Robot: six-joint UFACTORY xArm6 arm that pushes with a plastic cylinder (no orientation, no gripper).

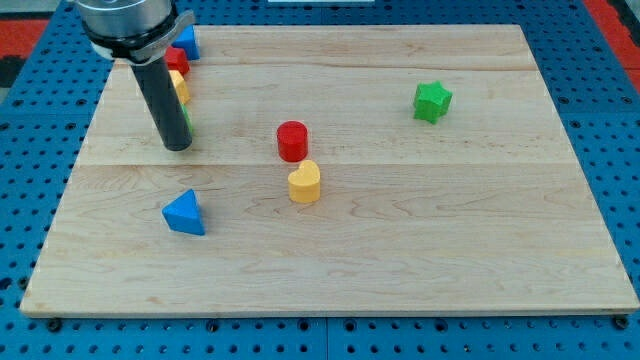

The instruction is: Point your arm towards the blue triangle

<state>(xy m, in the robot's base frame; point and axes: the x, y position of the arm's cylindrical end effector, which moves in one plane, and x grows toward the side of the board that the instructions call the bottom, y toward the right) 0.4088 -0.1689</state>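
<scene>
The blue triangle (184, 213) sits on the desk (420, 250) near its left edge, toward the bottom-left corner. My tip (177, 147) is just above it toward the view's top, apart from it, and there's no hand on this rod so nothing's gripped. Red cylinder (292, 140) and yellow block (304, 182) touch mid-desk, green star (432, 101) is off toward the right edge, and a few blocks (182, 62) huddle behind the rod at the top-left corner.

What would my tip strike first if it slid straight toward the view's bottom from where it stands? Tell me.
Probably the blue triangle. My tip stands above it in the view, nearly in line, with bare board between them. The line is close enough that it might only graze the triangle's left part; depth is hard to judge.
</scene>
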